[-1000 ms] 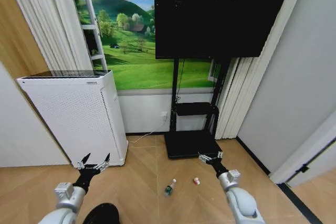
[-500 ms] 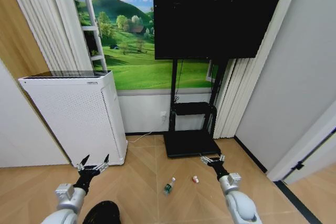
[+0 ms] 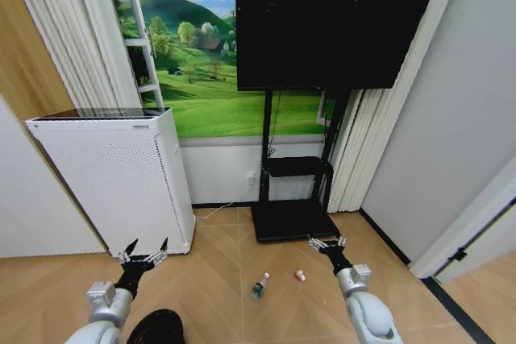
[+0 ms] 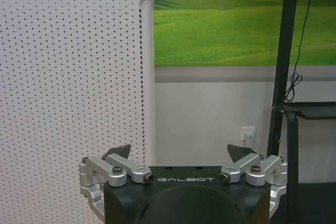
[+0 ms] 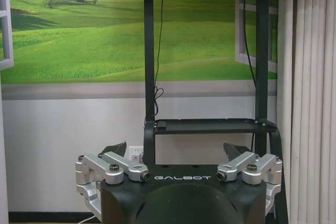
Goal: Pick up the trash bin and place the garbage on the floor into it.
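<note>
The black round trash bin (image 3: 155,328) shows at the bottom edge of the head view, just right of my left arm. On the herringbone wooden floor (image 3: 218,279) lie a clear bottle with a green label (image 3: 260,286) and a small red-and-white item (image 3: 300,276). My left gripper (image 3: 143,253) hangs open above the floor in front of the white appliance, empty, and it also shows open in its wrist view (image 4: 178,153). My right gripper (image 3: 326,242) is open and empty, above and right of the red-and-white item, seen too in its wrist view (image 5: 176,150).
A tall white perforated appliance (image 3: 113,179) stands at the left against the wall. A black TV stand (image 3: 294,219) with a large screen (image 3: 334,18) sits ahead, its base on the floor. White curtains (image 3: 359,151) and a grey wall close the right side.
The head view has shifted very slightly; the arms and the litter keep their places relative to each other.
</note>
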Robot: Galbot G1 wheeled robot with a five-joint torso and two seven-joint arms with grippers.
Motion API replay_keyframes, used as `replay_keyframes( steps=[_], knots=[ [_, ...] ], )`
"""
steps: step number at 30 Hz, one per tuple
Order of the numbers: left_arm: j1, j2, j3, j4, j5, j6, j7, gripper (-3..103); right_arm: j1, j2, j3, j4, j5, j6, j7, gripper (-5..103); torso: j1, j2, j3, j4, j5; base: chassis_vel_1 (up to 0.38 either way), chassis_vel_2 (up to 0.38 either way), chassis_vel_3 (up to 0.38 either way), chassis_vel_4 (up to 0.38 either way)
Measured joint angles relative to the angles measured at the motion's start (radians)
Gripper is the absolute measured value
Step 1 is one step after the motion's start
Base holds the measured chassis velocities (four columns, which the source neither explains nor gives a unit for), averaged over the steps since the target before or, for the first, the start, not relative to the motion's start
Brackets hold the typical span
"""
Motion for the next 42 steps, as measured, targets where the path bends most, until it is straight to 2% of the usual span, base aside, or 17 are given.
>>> replay_keyframes(
  steps=[24,42],
  knots=[
    [-0.008,0.002,0.003,0.009,0.012,0.007,0.013,100,-0.005,0.006,0.007,-0.001,0.009,-0.001,0.004,100,-0.049,-0.113,-0.064,0.0001,-0.0001,0.000,0.000,0.000,0.000],
    [-0.002,0.008,-0.010,0.008,-0.010,0.004,0.019,100,-0.017,0.019,0.015,0.028,0.008,-0.012,0.011,100,-0.084,-0.198,-0.114,0.0000,-0.0001,0.000,0.000,0.000,0.000]
  ],
)
